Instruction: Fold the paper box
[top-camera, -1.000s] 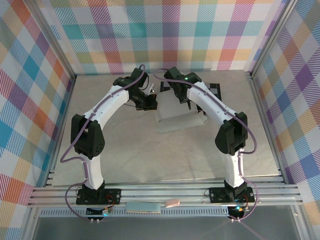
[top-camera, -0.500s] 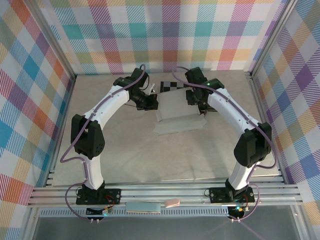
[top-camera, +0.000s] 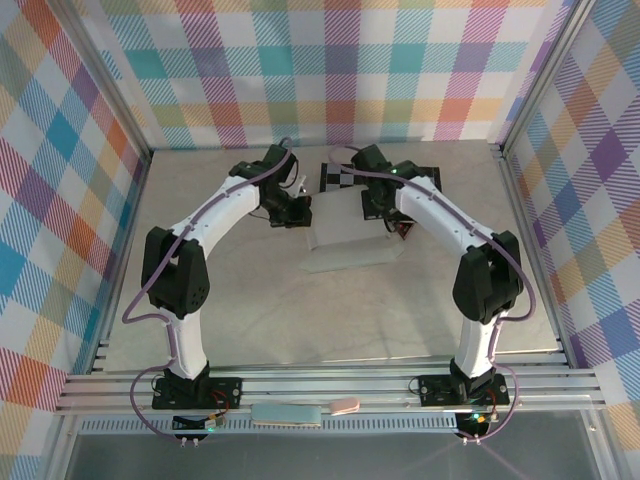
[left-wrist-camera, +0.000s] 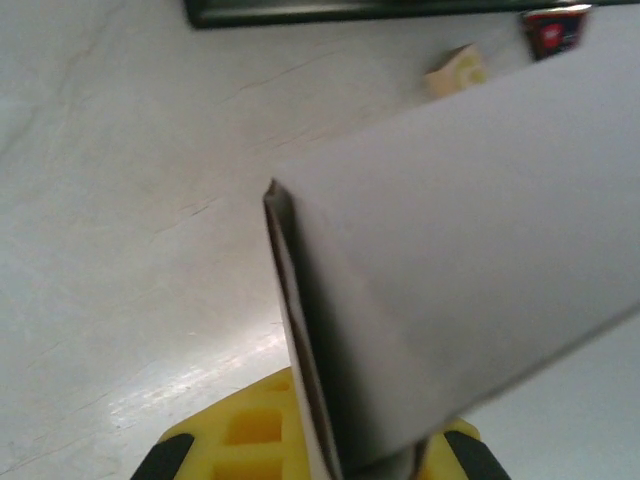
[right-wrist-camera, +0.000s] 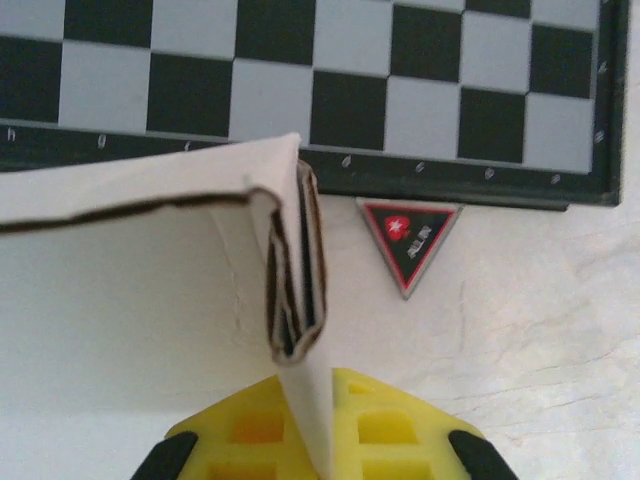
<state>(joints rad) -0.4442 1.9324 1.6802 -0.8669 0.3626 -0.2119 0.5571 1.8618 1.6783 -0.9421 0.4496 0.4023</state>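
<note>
White cardboard box (top-camera: 345, 245), mid-fold.
Clenched on its walls, the left gripper (left-wrist-camera: 318, 462) and right gripper (right-wrist-camera: 305, 440) probably must press flaps inward next.

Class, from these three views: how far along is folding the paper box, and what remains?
Done: one wall of the paper box is doubled over into layers, edge-on in the right wrist view. In hand: left gripper and right gripper are each shut on opposite sides of it. Left: from above it looks like a bent sheet, not a finished box, so the other walls and flaps likely need folding.
</note>
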